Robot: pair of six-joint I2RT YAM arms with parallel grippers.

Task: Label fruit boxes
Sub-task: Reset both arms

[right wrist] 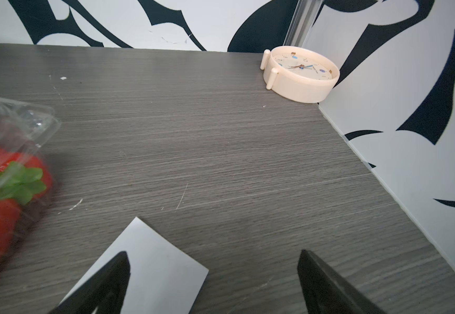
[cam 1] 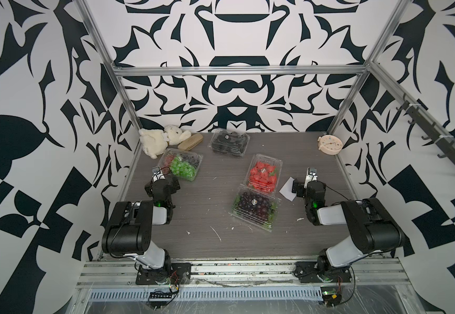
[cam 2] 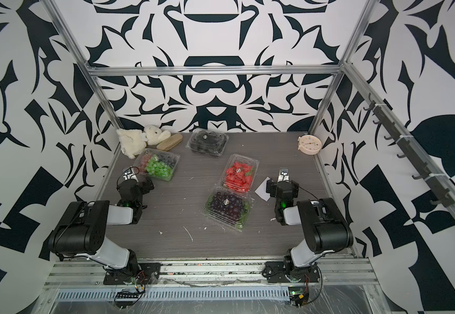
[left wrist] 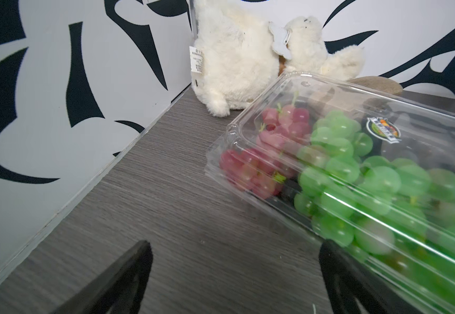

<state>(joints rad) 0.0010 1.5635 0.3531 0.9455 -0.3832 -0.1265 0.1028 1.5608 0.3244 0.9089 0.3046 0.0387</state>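
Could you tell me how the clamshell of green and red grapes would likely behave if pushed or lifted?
The grape clamshell looks thin and glossy, so it would probably flex and slip under a pinch. Low and flat on the table, it should slide rather than tip.

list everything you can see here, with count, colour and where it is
strawberry box: one, clear, red fruit, right of table centre
purple grape box: one, clear, dark purple fruit, just nearer the arms than that
black berry box: one, clear, black fruit, near back wall
mixed fruit box: one, clear, green, red and dark fruit, back left
plush toy: one, white, back left corner
oblong object: one, tan, beside the toy
clock: one, cream, back right corner
sheet: one, white, by right gripper
table: one, grey wood-grain
left gripper: one, black, open, empty
right gripper: one, black, open, empty
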